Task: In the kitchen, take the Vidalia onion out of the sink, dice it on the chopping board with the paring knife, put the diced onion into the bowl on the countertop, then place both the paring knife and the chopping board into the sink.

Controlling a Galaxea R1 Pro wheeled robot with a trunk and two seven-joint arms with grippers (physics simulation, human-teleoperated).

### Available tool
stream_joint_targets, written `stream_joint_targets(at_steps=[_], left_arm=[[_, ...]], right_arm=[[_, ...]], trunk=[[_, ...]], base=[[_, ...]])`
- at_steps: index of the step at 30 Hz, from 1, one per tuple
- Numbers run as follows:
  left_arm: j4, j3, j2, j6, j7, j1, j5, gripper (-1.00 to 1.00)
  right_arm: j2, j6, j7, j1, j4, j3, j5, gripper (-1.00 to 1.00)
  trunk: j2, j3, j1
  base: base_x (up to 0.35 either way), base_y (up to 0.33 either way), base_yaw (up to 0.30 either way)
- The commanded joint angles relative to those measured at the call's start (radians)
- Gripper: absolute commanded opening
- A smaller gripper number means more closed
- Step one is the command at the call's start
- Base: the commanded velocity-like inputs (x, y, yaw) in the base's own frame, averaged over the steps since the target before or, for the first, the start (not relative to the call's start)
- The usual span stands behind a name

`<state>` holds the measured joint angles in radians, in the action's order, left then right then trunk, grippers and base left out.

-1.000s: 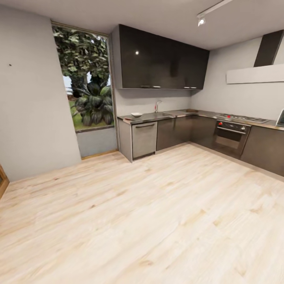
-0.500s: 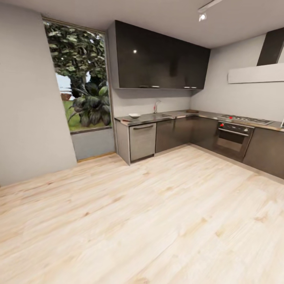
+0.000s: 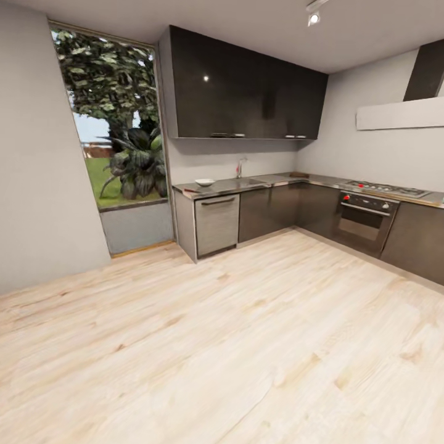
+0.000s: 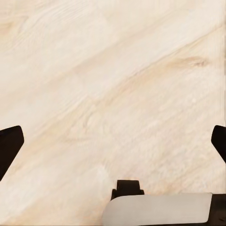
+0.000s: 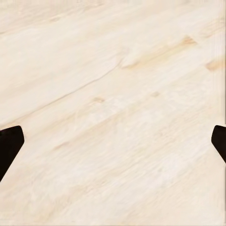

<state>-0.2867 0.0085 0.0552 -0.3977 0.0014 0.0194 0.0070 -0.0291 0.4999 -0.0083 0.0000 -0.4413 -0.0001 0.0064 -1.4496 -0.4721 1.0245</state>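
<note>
From the head camera, a wide stretch of pale wooden floor [image 3: 246, 345] lies between the robot and an L-shaped kitchen along the far walls. The grey countertop [image 3: 271, 180] runs over dark cabinets, and the white bowl [image 3: 204, 182] sits near its left end, close to the front edge. Just beside the bowl, at the corner of the worktop, lies a thin reddish item too small to name. Further along, the chrome faucet [image 3: 238, 167] marks the sink [image 3: 253, 179], whose inside cannot be seen from here, so the onion's place cannot be told. A brown strip at the back corner of the worktop may be the chopping board [image 3: 298, 175]. In the left wrist view, the left gripper [image 4: 113, 141] hangs over bare floor, fingers spread wide, grasping nothing. In the right wrist view, the right gripper [image 5: 113, 141] is likewise parted wide over the planks, empty.
</note>
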Motion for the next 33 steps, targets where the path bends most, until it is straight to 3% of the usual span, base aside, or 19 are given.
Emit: stream_joint_targets(at_steps=[1, 33], left_arm=[[-0.002, 0.001, 0.000, -0.001, 0.000, 0.001, 0.001, 1.00], [-0.002, 0.001, 0.000, -0.001, 0.000, 0.001, 0.001, 1.00]], right_arm=[[0.000, 0.002, -0.001, 0.000, 0.000, 0.000, 0.001, 1.00], [0.000, 0.002, -0.001, 0.000, 0.000, 0.000, 0.001, 1.00]], trunk=[[0.000, -0.001, 0.001], [0.000, -0.001, 0.001]], base=[[0.256, -0.209, 0.000], [0.254, -0.211, 0.000]])
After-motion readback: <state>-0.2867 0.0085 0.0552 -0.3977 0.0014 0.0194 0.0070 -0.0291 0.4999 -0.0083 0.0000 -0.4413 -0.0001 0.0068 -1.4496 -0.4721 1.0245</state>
